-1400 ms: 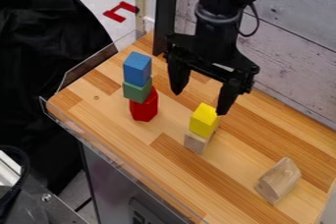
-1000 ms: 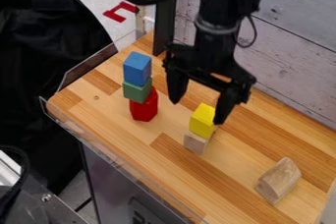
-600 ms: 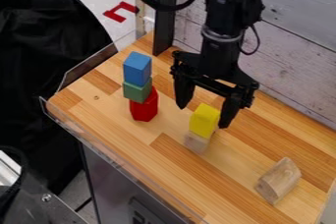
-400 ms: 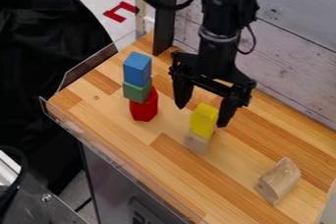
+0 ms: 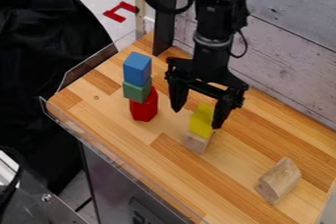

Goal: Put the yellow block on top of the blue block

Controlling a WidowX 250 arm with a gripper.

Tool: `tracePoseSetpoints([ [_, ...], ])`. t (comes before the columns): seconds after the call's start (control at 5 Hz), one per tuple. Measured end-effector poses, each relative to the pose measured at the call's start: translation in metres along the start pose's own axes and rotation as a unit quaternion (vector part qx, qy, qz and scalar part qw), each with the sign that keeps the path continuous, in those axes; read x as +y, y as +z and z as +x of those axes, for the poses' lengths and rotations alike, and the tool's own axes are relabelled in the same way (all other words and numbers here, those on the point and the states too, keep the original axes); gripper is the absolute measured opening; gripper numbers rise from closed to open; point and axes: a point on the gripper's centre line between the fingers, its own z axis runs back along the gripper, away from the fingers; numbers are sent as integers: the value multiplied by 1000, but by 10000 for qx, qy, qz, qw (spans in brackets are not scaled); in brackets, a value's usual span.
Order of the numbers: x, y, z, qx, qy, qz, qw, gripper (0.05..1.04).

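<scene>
Camera view: arm (image 5: 211, 46) hangs near-vertical from top edge, gripper (image 5: 196, 118) pointing down w/ fingers (image 5: 177, 94) spread apart, tips near yellow blk (image 5: 201, 121) on wooden blk (image 5: 195, 143).

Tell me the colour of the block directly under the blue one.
The block is green, seen best in the camera view.

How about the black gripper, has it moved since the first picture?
Yes. Measured against the red block, which hasn't moved, the gripper is now lower in the picture than it was at first.
</scene>
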Motion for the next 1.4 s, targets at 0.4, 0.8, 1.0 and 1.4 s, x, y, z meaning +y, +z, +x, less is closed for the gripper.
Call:
tracePoseSetpoints([
  [0.4,-3,-6,3,40,91,16,9999,973],
  [0.8,-3,-12,5,30,322,72,9995,580],
  [1.0,-2,-11,4,13,404,113,9991,529],
  [1.4,3,53,-4,-816,557,108,9950,527],
])
